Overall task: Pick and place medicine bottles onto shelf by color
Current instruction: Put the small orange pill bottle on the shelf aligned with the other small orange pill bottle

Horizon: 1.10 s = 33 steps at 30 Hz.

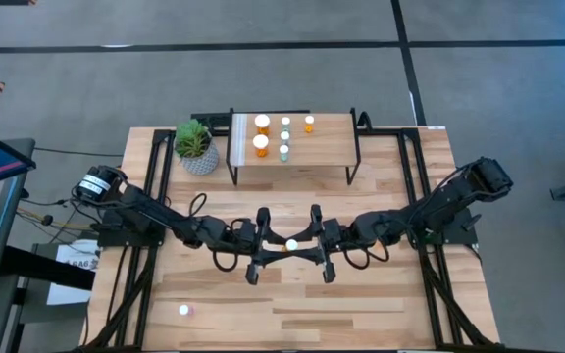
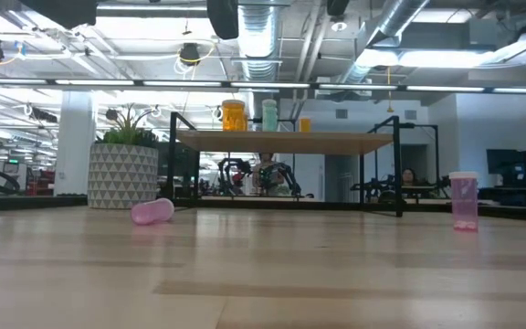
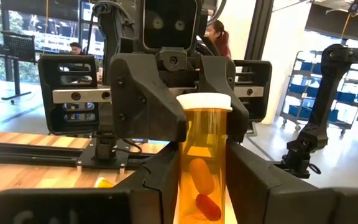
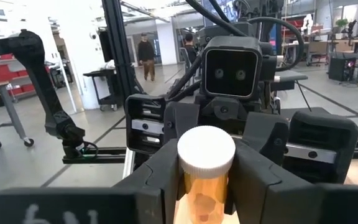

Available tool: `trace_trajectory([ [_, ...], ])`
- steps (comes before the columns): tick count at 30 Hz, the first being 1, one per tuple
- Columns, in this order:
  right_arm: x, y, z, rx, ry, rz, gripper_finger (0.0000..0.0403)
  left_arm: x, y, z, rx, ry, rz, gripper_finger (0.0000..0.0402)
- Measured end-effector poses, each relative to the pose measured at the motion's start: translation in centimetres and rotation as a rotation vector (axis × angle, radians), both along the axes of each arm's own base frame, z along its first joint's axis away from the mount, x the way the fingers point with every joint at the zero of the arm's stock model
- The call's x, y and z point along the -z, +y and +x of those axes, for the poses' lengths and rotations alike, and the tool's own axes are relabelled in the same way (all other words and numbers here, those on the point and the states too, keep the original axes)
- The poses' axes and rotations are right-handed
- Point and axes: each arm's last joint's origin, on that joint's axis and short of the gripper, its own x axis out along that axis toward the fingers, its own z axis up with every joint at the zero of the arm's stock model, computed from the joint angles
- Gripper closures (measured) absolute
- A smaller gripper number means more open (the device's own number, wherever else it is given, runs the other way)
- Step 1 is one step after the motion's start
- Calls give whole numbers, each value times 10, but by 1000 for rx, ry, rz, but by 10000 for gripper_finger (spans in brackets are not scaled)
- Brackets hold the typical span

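orange bottle (image 3: 202, 163) base: cut off by the left wrist view's edge, at 6 o'clock.
pink bottle (image 1: 184, 311) body: too small to tell.

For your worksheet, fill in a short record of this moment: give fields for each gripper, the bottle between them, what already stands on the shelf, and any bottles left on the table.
Left gripper: at table centre, fingers closed on the orange bottle
Right gripper: facing the left one, fingers around the same bottle
Held item: white-capped orange medicine bottle, upright, capsules inside
Shelf: low light-wood board on black legs; carries two larger orange bottles, a small orange bottle and three teal-green bottles
Left on table: pink bottle lying on its side; pink bottle standing upright
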Motion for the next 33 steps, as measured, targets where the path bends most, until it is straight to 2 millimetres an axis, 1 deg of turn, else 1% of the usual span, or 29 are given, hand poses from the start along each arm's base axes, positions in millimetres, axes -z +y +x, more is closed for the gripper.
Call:
trace_trajectory([
  [2,0,0,0,0,1,0,265,2,2,1,-4,16,7,282],
  [5,-1,-1,0,2,-5,2,256,3,5,1,-15,49,17,245],
  [10,-3,-7,0,22,-2,1,255,-5,11,-6,-105,109,44,182],
  [14,-8,-19,-1,58,9,-2,259,-21,15,-24,-223,176,115,151],
  [17,-15,-30,-5,88,8,-1,260,-32,14,-44,-290,211,171,140],
  [18,-17,-34,-6,99,16,-4,260,-35,13,-51,-304,199,183,139],
  [22,-25,-57,-10,174,29,-6,255,-37,9,-79,-378,151,213,138],
  [25,-29,-79,-13,270,44,-7,253,-36,13,-99,-399,73,171,138],
  [27,-27,-95,-14,345,83,-13,254,-33,17,-109,-379,21,131,138],
  [30,-23,-123,-14,449,128,-5,255,-27,22,-119,-358,-35,76,138],
  [33,-17,-150,-17,544,177,16,254,-25,24,-123,-361,-48,61,138],
])
